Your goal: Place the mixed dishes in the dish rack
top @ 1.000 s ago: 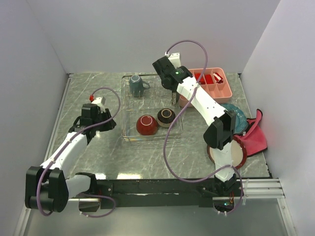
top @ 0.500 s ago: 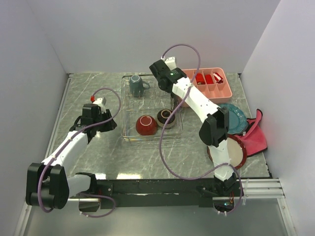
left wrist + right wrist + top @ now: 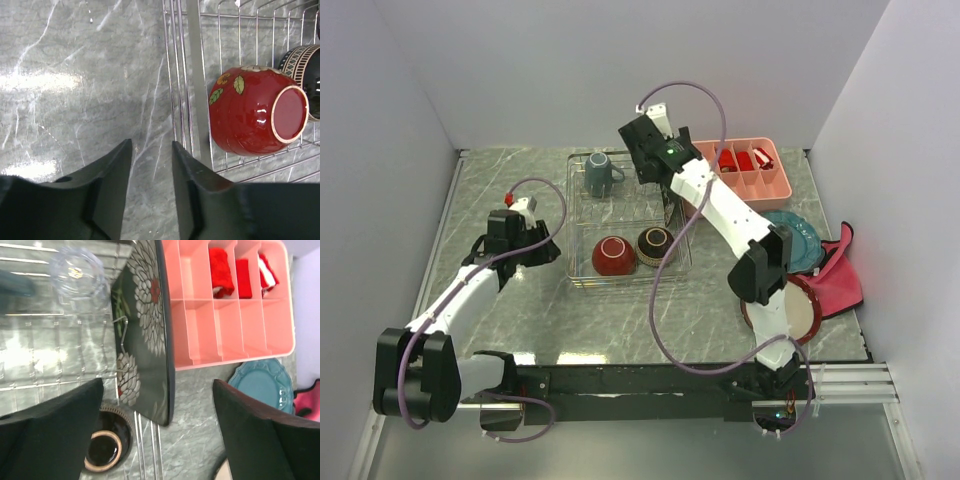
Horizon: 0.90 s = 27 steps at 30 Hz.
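Note:
The dish rack (image 3: 578,215) holds the grey-blue mug (image 3: 600,175), the red bowl (image 3: 616,256) on its side and the small dark patterned bowl (image 3: 656,243). The black floral square plate (image 3: 145,325) stands on edge at the rack's right side. My right gripper (image 3: 157,405) hovers over it, open wide, with neither finger touching it. A clear glass (image 3: 77,272) sits in the rack beyond. The teal scalloped plate (image 3: 802,235) and the red-rimmed cream plate (image 3: 795,312) lie on the table at right. My left gripper (image 3: 150,150) is open and empty, just left of the rack (image 3: 192,75) and the red bowl (image 3: 255,115).
A pink compartment tray (image 3: 745,170) with small red blocks stands to the right of the rack, close to the black plate. A pink-red cloth (image 3: 840,275) lies by the right wall. The right arm's forearm crosses above the cream plate. White walls enclose the table.
My right gripper opened wide and let go of the black floral plate, which now stands in the rack; the wrist shifted back and left. My left gripper opened slightly.

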Each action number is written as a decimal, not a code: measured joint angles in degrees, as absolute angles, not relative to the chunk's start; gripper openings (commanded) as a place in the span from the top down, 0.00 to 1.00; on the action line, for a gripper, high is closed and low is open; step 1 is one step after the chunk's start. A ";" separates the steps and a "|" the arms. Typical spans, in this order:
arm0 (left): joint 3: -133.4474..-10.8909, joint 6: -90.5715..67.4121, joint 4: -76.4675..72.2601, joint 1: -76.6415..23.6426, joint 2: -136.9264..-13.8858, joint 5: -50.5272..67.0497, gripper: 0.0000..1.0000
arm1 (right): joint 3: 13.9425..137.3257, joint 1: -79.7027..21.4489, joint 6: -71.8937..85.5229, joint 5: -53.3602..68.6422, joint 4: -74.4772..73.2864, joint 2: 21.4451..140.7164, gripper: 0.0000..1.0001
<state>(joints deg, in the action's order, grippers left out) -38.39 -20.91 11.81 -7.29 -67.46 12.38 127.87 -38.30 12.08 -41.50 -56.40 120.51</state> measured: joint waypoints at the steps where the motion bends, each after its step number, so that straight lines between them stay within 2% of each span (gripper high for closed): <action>1: -38.39 -20.91 11.62 -7.22 -67.59 12.36 0.51 | 127.72 -38.59 11.70 -41.39 -56.23 119.63 0.00; 2: -38.54 -20.91 11.70 -7.14 -67.77 12.34 0.48 | 126.96 -38.85 11.25 -41.34 -55.61 118.28 0.00; 3: -38.85 -20.88 11.79 -6.98 -67.99 12.25 0.40 | 125.75 -39.13 10.70 -41.23 -55.09 116.49 0.00; 6: -40.93 -20.84 12.25 -6.37 -68.42 11.33 0.33 | 119.85 -38.70 9.34 -39.53 -53.30 109.21 0.00; 11: -48.16 -20.34 13.43 -4.36 -68.47 9.34 0.29 | 107.94 -31.51 7.42 -34.11 -51.79 95.37 0.00; 16: -53.30 -20.01 13.61 -3.84 -68.27 9.91 0.25 | 96.77 -18.41 5.34 -26.98 -51.64 87.00 0.03; 22: -54.68 -19.51 11.09 -5.50 -67.24 22.50 0.24 | 82.28 -3.64 -2.61 -12.64 -52.10 83.88 0.04; 27: -57.06 -18.09 7.40 -17.34 -69.52 34.54 0.24 | 71.79 2.57 -9.45 -2.68 -53.67 75.61 0.04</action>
